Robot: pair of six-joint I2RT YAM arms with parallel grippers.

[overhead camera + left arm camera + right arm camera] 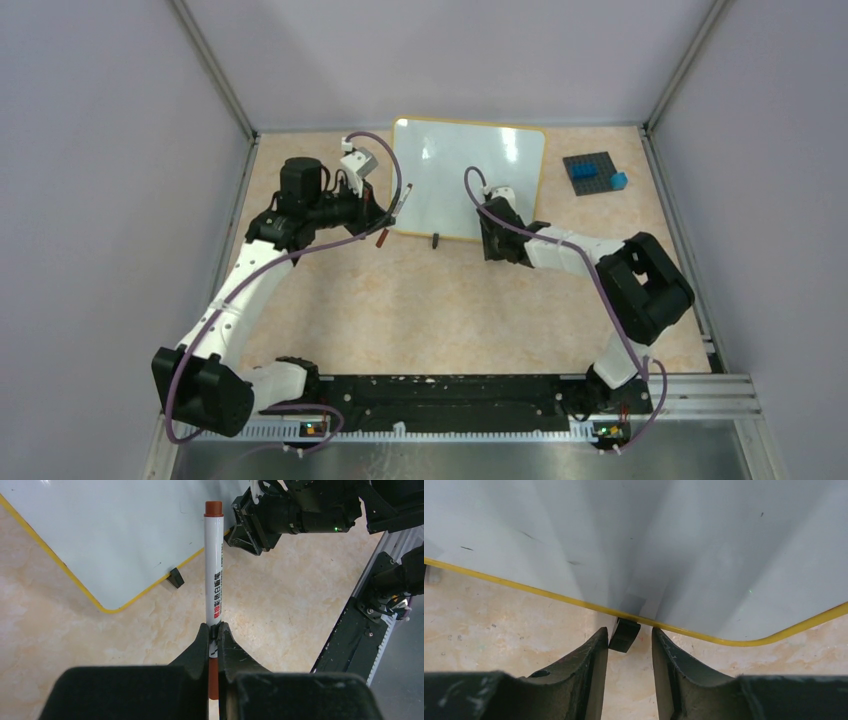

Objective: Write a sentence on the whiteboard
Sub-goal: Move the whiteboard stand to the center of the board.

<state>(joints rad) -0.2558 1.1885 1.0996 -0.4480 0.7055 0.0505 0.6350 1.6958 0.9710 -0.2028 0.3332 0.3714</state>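
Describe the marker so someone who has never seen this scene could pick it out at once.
Find the whiteboard lying at the far middle of the table. Off its near-left corner, the left gripper is shut on the marker: a slim white barrel with print and reddish-brown ends, the only pen-shaped thing in the scene.

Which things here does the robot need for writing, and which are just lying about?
Needed: small white whiteboard with yellow rim; white marker pen with reddish-brown cap, held in the left gripper; right gripper, open around the board's black foot.
Lying about: dark grey studded plate with blue bricks.
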